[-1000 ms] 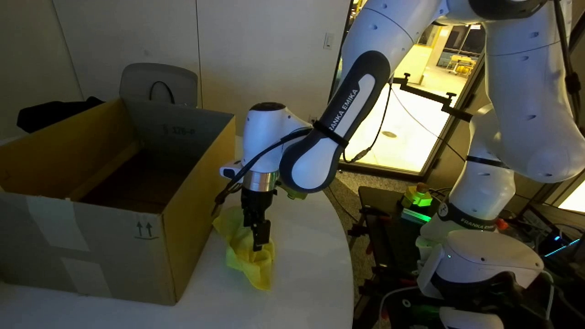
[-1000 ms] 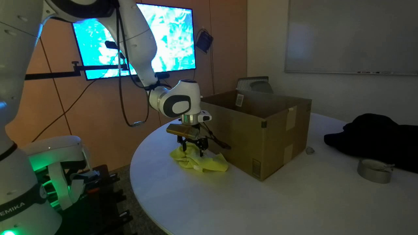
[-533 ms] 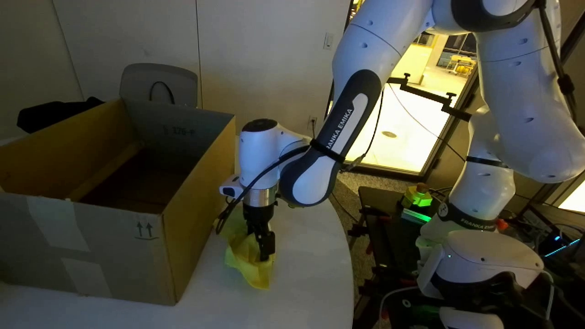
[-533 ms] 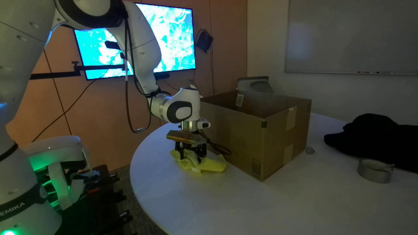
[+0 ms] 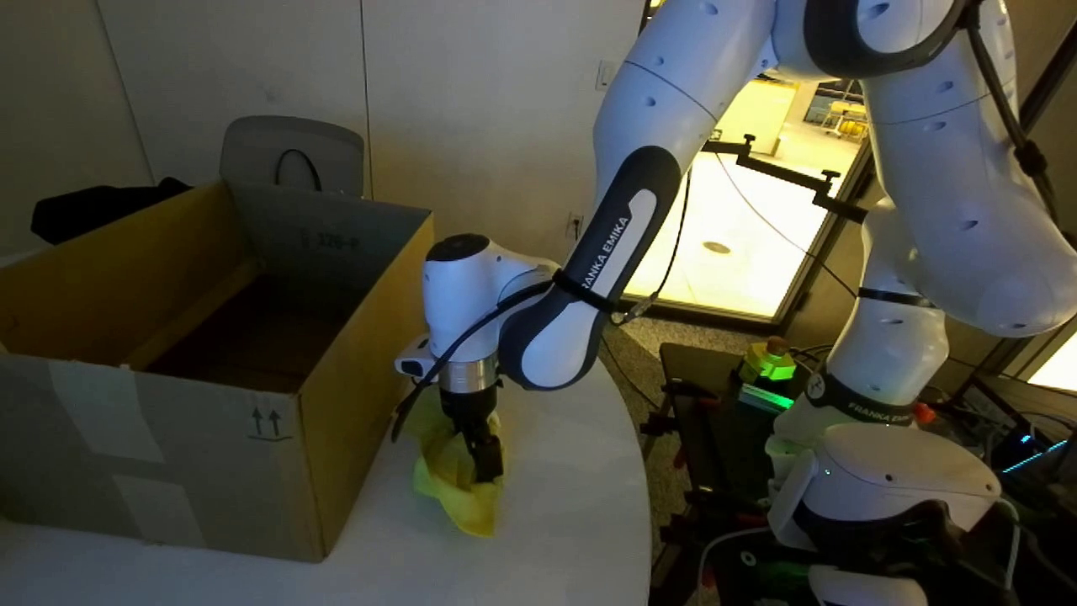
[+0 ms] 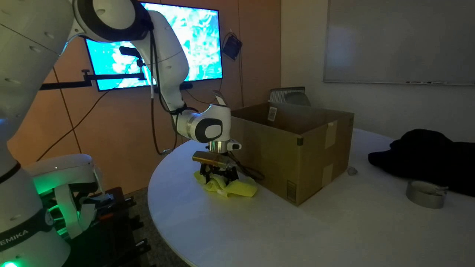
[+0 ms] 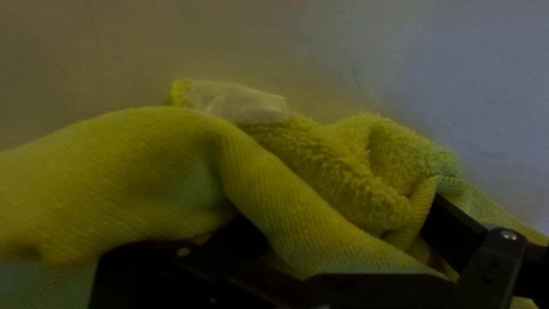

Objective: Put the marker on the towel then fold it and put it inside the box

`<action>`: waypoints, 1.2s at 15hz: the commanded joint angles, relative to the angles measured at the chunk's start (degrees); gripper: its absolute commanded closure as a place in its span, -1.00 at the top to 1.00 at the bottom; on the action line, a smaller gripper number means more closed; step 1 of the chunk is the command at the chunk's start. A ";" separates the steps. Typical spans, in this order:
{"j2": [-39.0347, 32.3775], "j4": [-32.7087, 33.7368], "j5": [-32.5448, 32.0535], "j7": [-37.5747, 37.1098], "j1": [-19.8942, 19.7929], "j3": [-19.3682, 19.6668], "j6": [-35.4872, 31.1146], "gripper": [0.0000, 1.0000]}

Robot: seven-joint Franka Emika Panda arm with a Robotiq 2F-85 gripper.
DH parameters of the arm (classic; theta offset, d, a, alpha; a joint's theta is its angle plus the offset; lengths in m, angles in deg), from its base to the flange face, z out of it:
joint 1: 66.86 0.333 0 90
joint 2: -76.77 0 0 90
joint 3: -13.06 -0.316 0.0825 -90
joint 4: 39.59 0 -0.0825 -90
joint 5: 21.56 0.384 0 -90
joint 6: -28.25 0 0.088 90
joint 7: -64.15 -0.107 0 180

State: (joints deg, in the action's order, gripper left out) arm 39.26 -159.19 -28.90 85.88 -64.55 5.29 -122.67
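The towel [image 5: 458, 501] lies crumpled and bunched on the table beside the box, and it also shows in an exterior view [image 6: 243, 188]. My gripper [image 6: 219, 180] points down into the towel with its two black fingers apart. In the wrist view my gripper [image 7: 343, 227] has bunched folds of the towel [image 7: 141, 159] between its fingers, with a white tag at the far edge. The box [image 5: 210, 471] stands open at the top next to the towel, and also shows in an exterior view [image 6: 265, 155]. The marker is hidden or out of view.
The round white table [image 6: 259, 233] has its curved edge close to the towel. A roll of tape [image 6: 426, 194], a black cloth [image 6: 426, 159] and a small grey lump [image 6: 352, 171] lie on the box's far side. A chair [image 5: 290, 156] stands behind the box.
My gripper has come down, so its fingers now sit lower in the towel's folds. The towel is pressed a little and the box has not moved.
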 commanded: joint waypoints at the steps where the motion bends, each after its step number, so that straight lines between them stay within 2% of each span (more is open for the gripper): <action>1: -1.65 1.58 -0.66 -2.17 0.54 0.49 1.28 0.32; 9: -0.05 0.75 0.41 -1.29 -0.83 -0.70 3.72 -0.87; 12: 2.29 -0.61 0.69 -1.11 -1.31 -0.98 4.99 -1.00; 18: 12.14 -3.63 2.18 0.45 -3.72 -1.56 10.51 -1.00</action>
State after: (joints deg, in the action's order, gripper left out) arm 43.79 -159.64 -28.58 84.86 -66.51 4.80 -115.66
